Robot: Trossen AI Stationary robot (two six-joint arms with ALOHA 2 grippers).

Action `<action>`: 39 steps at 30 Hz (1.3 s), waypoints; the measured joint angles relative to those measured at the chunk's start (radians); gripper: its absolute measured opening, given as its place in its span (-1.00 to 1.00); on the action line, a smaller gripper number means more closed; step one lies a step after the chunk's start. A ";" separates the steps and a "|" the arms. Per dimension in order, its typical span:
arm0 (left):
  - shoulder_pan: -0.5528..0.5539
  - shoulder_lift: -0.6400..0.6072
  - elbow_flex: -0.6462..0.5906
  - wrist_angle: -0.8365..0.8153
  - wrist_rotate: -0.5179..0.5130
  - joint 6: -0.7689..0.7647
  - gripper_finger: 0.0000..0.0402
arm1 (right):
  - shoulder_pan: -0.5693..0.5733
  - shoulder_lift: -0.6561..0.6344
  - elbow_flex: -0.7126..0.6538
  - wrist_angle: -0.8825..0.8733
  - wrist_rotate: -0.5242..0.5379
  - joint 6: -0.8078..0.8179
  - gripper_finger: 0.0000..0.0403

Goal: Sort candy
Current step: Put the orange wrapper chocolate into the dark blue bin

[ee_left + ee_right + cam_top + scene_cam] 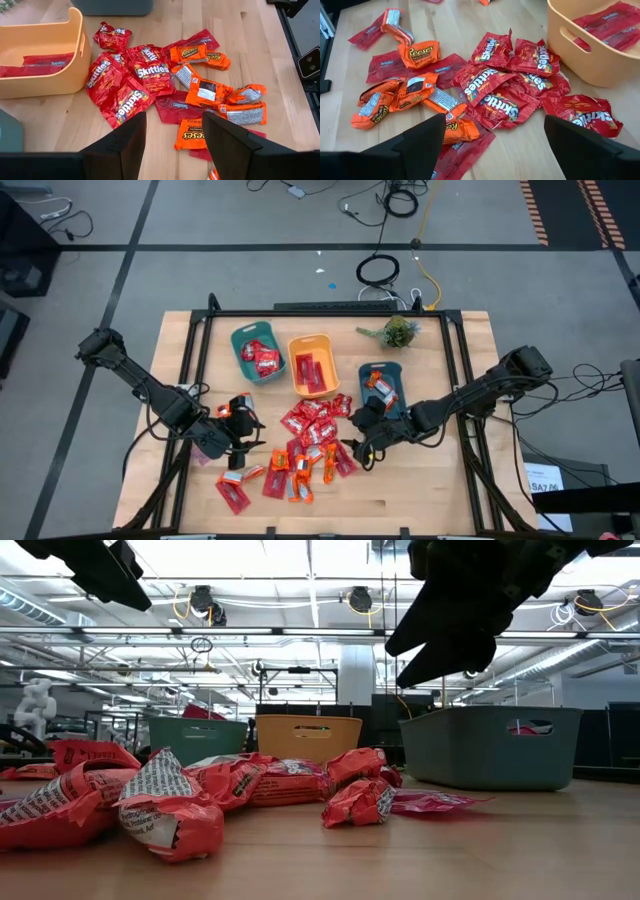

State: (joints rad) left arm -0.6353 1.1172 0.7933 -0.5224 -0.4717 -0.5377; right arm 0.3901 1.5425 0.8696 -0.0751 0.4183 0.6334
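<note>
Candy (pixel 312 442): light, slick, crinkly; I pinch wrapper edges | right end effector (pixel 362 442) spread wide, empty | left end effector (pixel 240 437) half-parted, empty

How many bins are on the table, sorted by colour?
Teal bins: 2
Orange bin: 1
Total: 3

Bright overhead ceiling lights (pixel 300 565); soft shadows; foreground candy (pixel 165 805) blurred.
</note>
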 joint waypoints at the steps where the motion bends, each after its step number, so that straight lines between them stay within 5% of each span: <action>1: 0.000 0.000 0.000 0.000 0.000 0.000 0.02 | 0.000 0.000 0.000 -0.001 0.000 -0.001 0.65; 22: 0.000 0.000 0.000 0.126 -0.019 -0.058 0.02 | 0.000 0.000 0.000 -0.004 -0.001 -0.095 0.65; 39: 0.000 0.000 0.000 0.113 -0.132 -0.077 0.02 | 0.000 0.000 0.000 -0.004 -0.001 -0.095 0.65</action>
State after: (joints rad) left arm -0.6350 1.1172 0.7933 -0.4099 -0.6037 -0.6146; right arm 0.3901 1.5429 0.8700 -0.0791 0.4171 0.5381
